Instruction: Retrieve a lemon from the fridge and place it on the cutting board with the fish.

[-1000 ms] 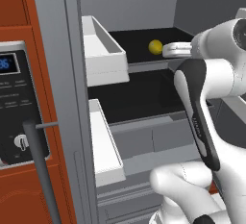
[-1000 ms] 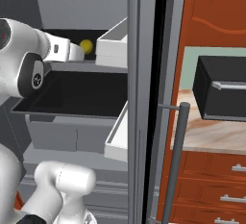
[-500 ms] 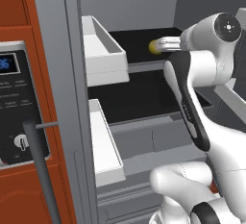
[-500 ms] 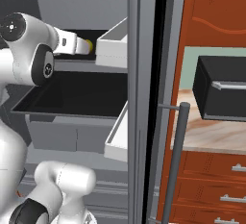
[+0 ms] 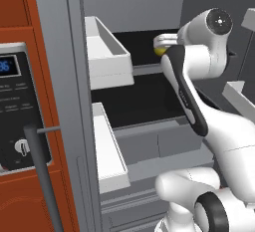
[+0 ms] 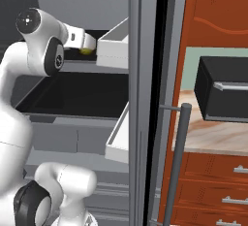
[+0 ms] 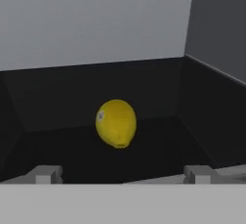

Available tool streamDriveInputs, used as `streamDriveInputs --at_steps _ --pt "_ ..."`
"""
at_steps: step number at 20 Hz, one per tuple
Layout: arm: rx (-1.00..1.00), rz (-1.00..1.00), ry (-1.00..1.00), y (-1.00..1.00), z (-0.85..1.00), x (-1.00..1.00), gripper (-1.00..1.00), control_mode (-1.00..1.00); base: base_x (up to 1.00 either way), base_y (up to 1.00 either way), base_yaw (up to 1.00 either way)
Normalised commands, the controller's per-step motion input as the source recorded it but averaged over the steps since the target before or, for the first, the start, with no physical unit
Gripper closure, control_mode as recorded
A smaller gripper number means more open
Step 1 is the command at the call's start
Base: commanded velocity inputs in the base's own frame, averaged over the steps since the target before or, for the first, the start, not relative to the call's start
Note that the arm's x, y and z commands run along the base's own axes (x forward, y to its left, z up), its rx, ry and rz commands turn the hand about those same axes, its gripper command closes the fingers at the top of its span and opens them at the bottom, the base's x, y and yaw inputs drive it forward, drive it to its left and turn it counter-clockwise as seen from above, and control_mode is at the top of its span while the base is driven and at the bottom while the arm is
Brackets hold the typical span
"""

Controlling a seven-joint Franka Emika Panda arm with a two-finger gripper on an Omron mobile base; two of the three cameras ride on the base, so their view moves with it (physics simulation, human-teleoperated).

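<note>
The gripper [image 7: 123, 172] reaches onto the fridge's [image 5: 149, 12] upper black shelf [image 7: 158, 141], jaws spread wide and grasping nothing, fingertips [image 7: 46, 174] low in the hand view. The lemon [image 7: 116, 122] sits centre frame between and beyond them, untouched; in the left base view it peeks out at upper right beside the wrist

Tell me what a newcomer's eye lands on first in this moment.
The bright yellow lemon, alone on the fridge's black upper shelf, dead ahead in the hand view. Next, the white arm reaching into the open fridge, its open gripper just short of the fruit, not touching it.
</note>
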Motion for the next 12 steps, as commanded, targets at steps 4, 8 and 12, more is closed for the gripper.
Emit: streamDriveInputs --at_steps 4,8,12 --pt "0.0 0.0 0.02 0.0 -0.1 0.45 -1.0 -1.0 0.0 0.0 0.0" --pt "0.0 0.0 0.0 0.0 -0.11 0.38 -1.0 -1.0 0.0 0.0 0.0" --pt "0.0 0.0 0.0 0.0 -0.06 0.2 -1.0 -1.0 0.0 0.0 0.0"
